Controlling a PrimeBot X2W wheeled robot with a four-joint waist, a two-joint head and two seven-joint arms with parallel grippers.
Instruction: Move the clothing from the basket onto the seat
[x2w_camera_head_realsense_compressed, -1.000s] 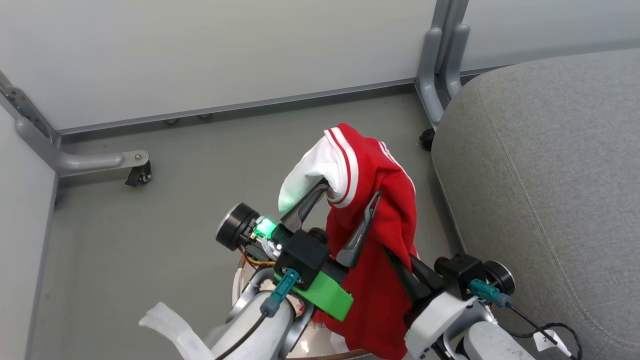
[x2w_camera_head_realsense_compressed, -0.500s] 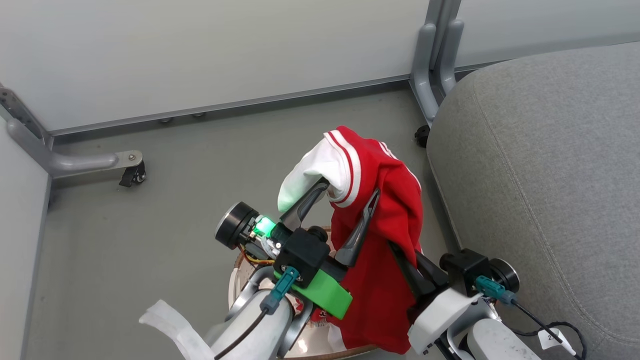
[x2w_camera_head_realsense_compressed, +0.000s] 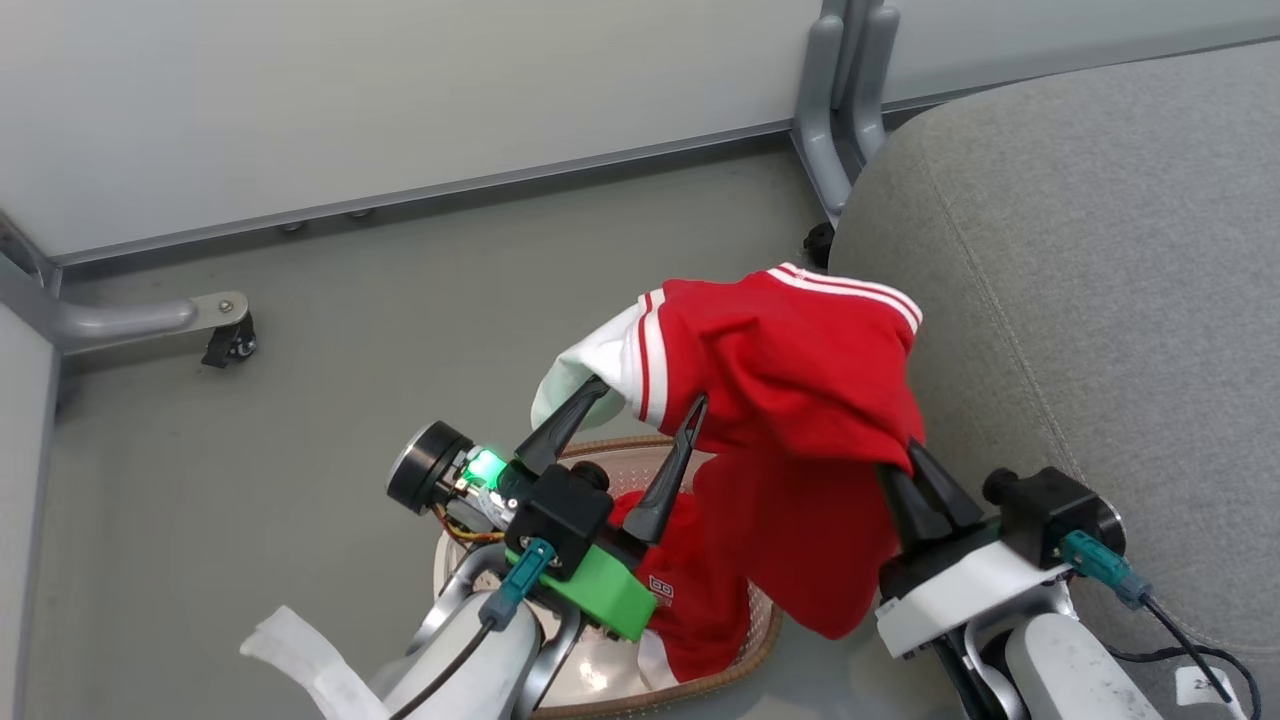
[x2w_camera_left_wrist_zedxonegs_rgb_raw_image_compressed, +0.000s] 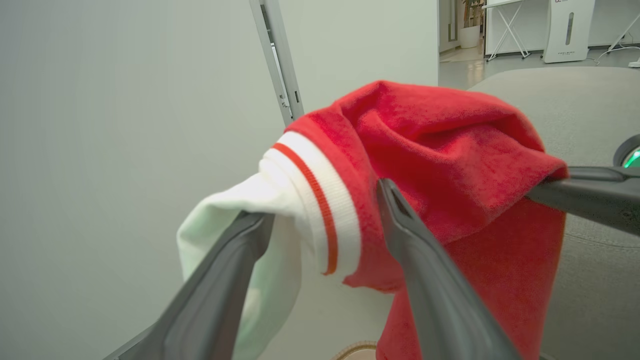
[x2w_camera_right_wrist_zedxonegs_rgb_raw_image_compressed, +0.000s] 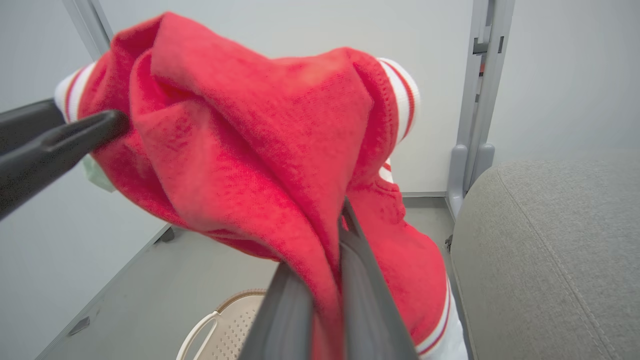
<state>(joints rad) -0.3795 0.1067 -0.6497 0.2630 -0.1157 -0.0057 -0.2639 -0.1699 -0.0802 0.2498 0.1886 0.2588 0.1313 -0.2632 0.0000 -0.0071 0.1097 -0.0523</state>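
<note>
A red garment of the clothing (x2w_camera_head_realsense_compressed: 790, 370), with white striped trim, hangs stretched between my two grippers above the floor. My left gripper (x2w_camera_head_realsense_compressed: 650, 395) is open; the white cuff (x2w_camera_left_wrist_zedxonegs_rgb_raw_image_compressed: 300, 210) drapes over its spread fingertips. My right gripper (x2w_camera_head_realsense_compressed: 905, 455) is shut on a red fold (x2w_camera_right_wrist_zedxonegs_rgb_raw_image_compressed: 280, 165), close to the edge of the grey seat (x2w_camera_head_realsense_compressed: 1100, 250). Below them stands the basket (x2w_camera_head_realsense_compressed: 765, 640), and a second red piece with a white label (x2w_camera_head_realsense_compressed: 690, 600) lies in it. In the right wrist view the basket's handle (x2w_camera_right_wrist_zedxonegs_rgb_raw_image_compressed: 200, 330) shows low down, with the seat (x2w_camera_right_wrist_zedxonegs_rgb_raw_image_compressed: 550, 250) to its right.
Pale partition walls close off the far and left sides. A grey post (x2w_camera_head_realsense_compressed: 840, 100) stands at the seat's far corner, and a metal foot with a caster (x2w_camera_head_realsense_compressed: 225, 345) juts out at the left. Grey floor (x2w_camera_head_realsense_compressed: 300, 420) lies between the walls and the basket.
The camera has shifted. My right gripper has drawn its fold of the garment up and towards the seat, so the cloth now spreads sideways between the grippers. More of the basket shows.
</note>
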